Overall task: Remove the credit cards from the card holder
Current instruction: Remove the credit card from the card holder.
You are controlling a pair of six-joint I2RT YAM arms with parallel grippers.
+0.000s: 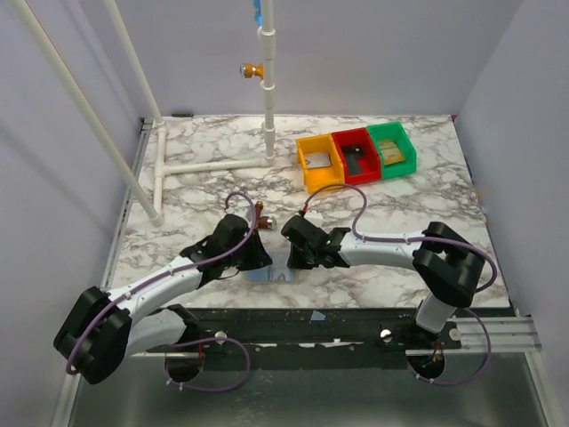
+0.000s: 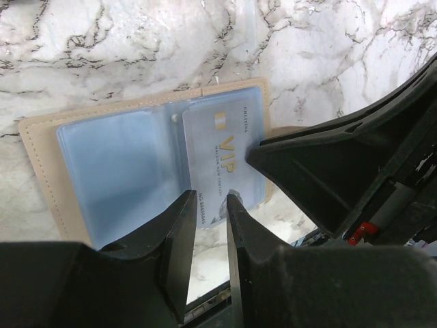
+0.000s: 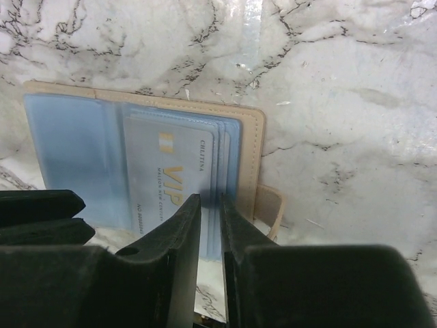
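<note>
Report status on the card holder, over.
Card holder open flat, VIP card in sleeve. Left gripper, right gripper nearly closed at its edge, grip unclear. Grippers close together.

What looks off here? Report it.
Nothing is spilled or damaged. The card holder lies open on the table, and the clear sleeves behind the VIP card sit fanned, their edges staggered.
</note>
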